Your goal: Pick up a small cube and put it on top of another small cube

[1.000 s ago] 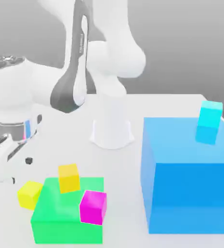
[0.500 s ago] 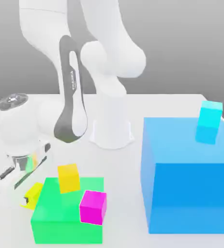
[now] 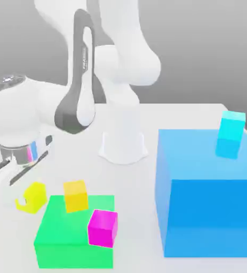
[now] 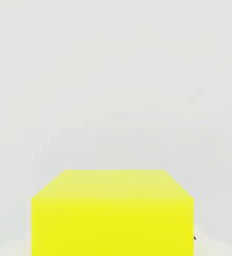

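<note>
Yellow cube in the claw, beside the green block

Claw [image 3: 26,201] closed on the small lemon-yellow cube [image 3: 36,197], gripping its sides. Cube sits to the exterior view's left of the green block [image 3: 74,229], near it. On the green block: orange-yellow cube [image 3: 76,196] and magenta cube [image 3: 102,228]. Well apart from it, toward the exterior view's right: big blue block [image 3: 208,202], cyan cube [image 3: 232,126] on top.

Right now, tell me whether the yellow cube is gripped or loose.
Gripped: the yellow cube sits between the fingers, raised beside the green block.
</note>
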Tool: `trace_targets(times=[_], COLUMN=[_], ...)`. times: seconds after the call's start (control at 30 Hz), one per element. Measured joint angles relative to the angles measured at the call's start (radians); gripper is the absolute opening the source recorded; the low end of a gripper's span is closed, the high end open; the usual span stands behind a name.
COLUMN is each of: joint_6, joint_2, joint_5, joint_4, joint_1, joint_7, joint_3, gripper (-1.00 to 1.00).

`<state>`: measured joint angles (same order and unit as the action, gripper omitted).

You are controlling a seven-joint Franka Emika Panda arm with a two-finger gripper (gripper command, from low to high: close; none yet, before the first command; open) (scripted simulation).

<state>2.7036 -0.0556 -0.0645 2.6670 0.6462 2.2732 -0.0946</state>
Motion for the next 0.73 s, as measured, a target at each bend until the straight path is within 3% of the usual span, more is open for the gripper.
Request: trace_targets(times=[0.17,0.4,0.6,0.63,0.73], joint_6=[-0.151,-0.337,-0.161,-0.131,-0.131], joint_2=[0.147,0.380,0.276,0.254,0.254], joint_5=[-0.014,0.134,0.145,0.143,0.143], joint_4=[0.008,0.032,0.092,0.099,0.099], joint_1=[-0.053,-0.138,-0.129,-0.128,-0.128], joint_7=[0.269,0.540,0.601,0.604,0.604], joint_3=[-0.044,-0.123,-0.133,-0.135,-0.135], gripper=[-1.00,-1.00,-1.00,1.00,1.00])
